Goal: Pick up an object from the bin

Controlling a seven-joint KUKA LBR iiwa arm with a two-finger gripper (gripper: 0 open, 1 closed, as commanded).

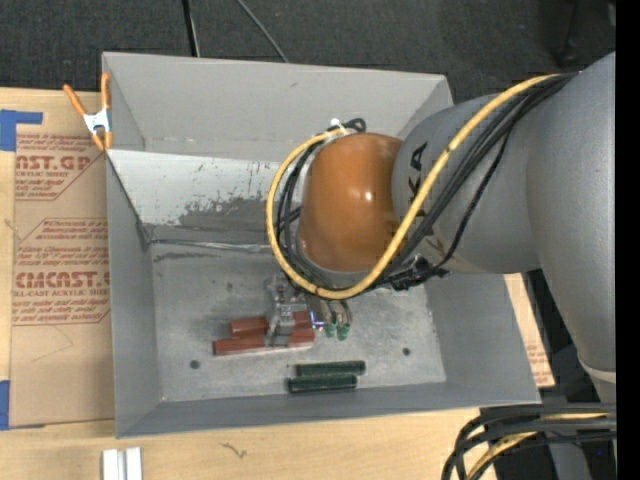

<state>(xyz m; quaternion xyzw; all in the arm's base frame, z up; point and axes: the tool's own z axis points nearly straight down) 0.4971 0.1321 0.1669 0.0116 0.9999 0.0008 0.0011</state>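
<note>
My gripper (290,320) reaches down under the orange cover to the bin floor, left of centre near the front. Its fingers stand right at the right end of a reddish-brown flat piece (243,336) that lies across the floor, with a pale metal-looking part beside it. Whether the fingers close on that piece I cannot tell. A dark green bar (326,376) lies flat a little in front of the gripper, close to the bin's front wall.
The big grey arm with its orange cover and yellow-black cables hangs over the right and middle of the bin and hides the floor beneath. Bare grey floor shows to the left of the brown piece.
</note>
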